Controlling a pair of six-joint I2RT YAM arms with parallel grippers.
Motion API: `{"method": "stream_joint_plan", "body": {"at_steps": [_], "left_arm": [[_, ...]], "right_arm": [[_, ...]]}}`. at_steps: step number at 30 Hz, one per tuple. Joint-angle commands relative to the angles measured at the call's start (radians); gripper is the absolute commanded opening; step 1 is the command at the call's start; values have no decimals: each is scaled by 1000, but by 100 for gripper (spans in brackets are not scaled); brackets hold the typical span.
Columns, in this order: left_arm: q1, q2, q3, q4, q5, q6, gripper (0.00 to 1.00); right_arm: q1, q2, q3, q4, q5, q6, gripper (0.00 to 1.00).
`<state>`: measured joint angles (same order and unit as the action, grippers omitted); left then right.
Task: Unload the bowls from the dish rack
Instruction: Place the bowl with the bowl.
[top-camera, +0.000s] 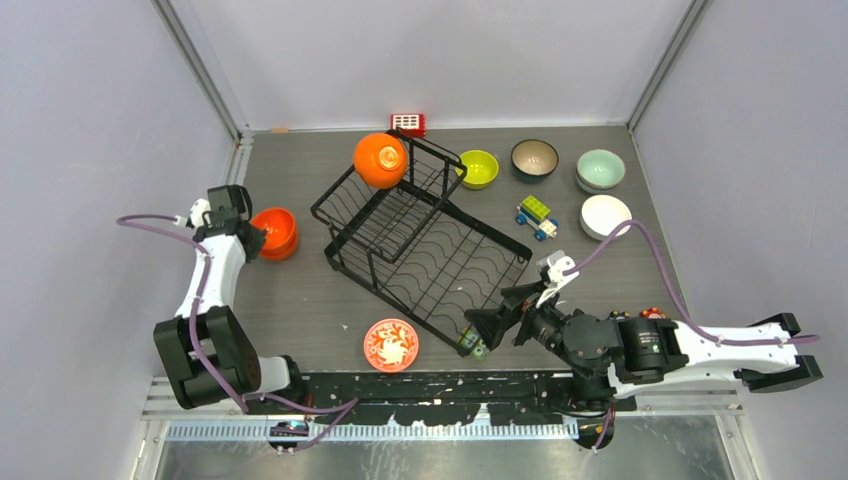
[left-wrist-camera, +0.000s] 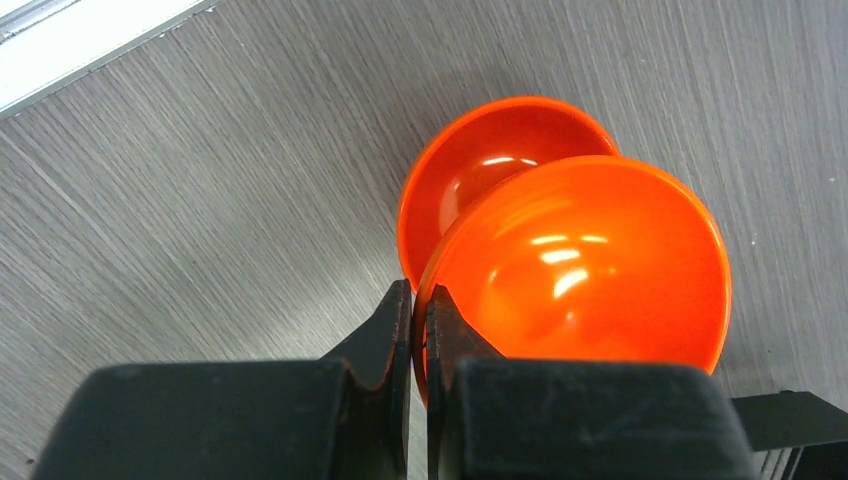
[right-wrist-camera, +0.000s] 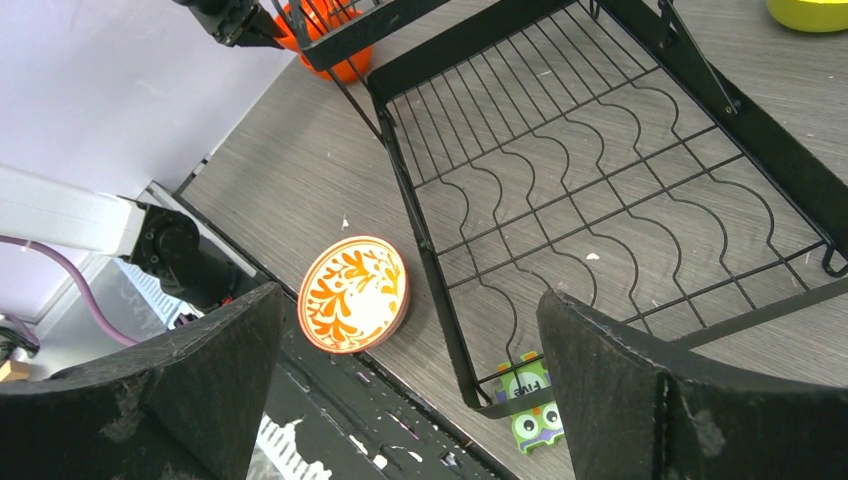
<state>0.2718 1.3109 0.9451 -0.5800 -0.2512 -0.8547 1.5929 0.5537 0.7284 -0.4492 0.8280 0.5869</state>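
Top external view: the black dish rack (top-camera: 420, 245) sits in the middle of the worktop (top-camera: 300, 300), one grid section lying flat and the other raised at its far end. A tipped orange bowl (top-camera: 380, 160) is perched at the top of the raised section with its base showing; the flat section holds nothing.

Off to the left, well apart from the rack, the left hand (left-wrist-camera: 420, 300) is pinched tight on the rim of the held orange bowl (left-wrist-camera: 590, 270). It overlaps the lower orange bowl (left-wrist-camera: 480, 170), which stands on the worktop; whether the two touch I cannot tell.

The right hand (right-wrist-camera: 410, 305) hangs by the near corner of the rack, its fingers (right-wrist-camera: 600, 370) spread wide with nothing between them. Just beyond them on the worktop lie the floral bowl (right-wrist-camera: 353, 293), beside the rack's near edge, and a green figure block (right-wrist-camera: 530, 400) at the rack's corner.

Along the far right stand the lime green bowl (top-camera: 478, 168), just beside the rack, then the dark brown bowl (top-camera: 534, 158), the pale mint bowl (top-camera: 600, 168) and the white bowl (top-camera: 606, 215), with a toy car (top-camera: 536, 216) among them. A red gridded block (top-camera: 407, 123) sits at the far edge behind the rack.
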Motion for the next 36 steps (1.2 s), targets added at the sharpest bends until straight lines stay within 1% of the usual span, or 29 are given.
{"method": "stream_joint_plan", "body": {"at_steps": [1, 10, 16, 25, 27, 29, 33, 36], "left_arm": [[15, 13, -8, 80, -35, 5, 0], [27, 66, -16, 124, -45, 28, 0], [27, 73, -46, 202, -34, 42, 0], [27, 92, -61, 213, -48, 64, 1], [27, 98, -60, 211, -44, 66, 5], [29, 101, -59, 210, -41, 69, 12], [27, 105, -56, 208, -33, 72, 19], [27, 103, -49, 203, -27, 75, 28]], "right_arm": [[-2, 27, 26, 36, 11, 12, 100], [-2, 37, 25, 40, 0, 8, 100], [-1, 44, 25, 47, 4, -5, 100], [-2, 31, 22, 42, 22, -16, 100], [-2, 30, 23, 40, 23, -18, 100], [-2, 28, 22, 38, 24, -17, 100], [-2, 26, 19, 37, 28, -15, 100], [-2, 25, 18, 35, 28, -13, 100]]}}
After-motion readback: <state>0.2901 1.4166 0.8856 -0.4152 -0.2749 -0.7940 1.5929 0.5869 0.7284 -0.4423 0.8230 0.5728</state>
